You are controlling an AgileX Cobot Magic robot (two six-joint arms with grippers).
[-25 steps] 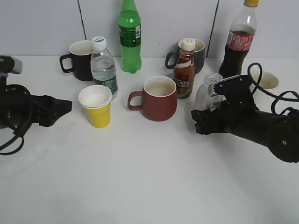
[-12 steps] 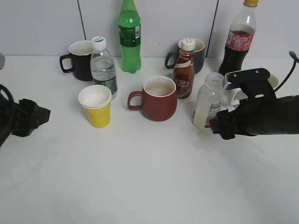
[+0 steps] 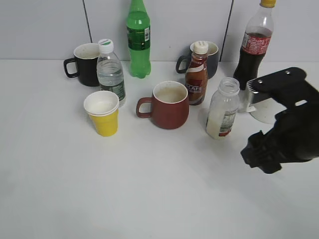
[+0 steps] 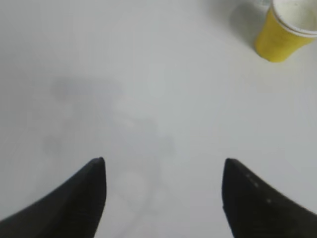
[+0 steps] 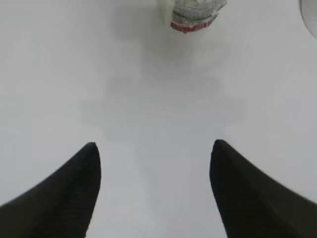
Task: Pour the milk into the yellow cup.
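Clear wide-necked plastic milk bottle (image 3: 222, 110) upright, uncapped, on smooth white bench (image 3: 149, 189) — tapered yellow paper cup (image 3: 102, 113) far left. Right hand (image 5: 154, 148) and left hand (image 4: 163, 163) both spread apart, holding nothing.

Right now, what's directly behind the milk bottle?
Behind the milk bottle stands the cola bottle, a little to its right. A pale cup sits to the right, mostly hidden by the right arm. Behind-left is the brown coffee bottle.
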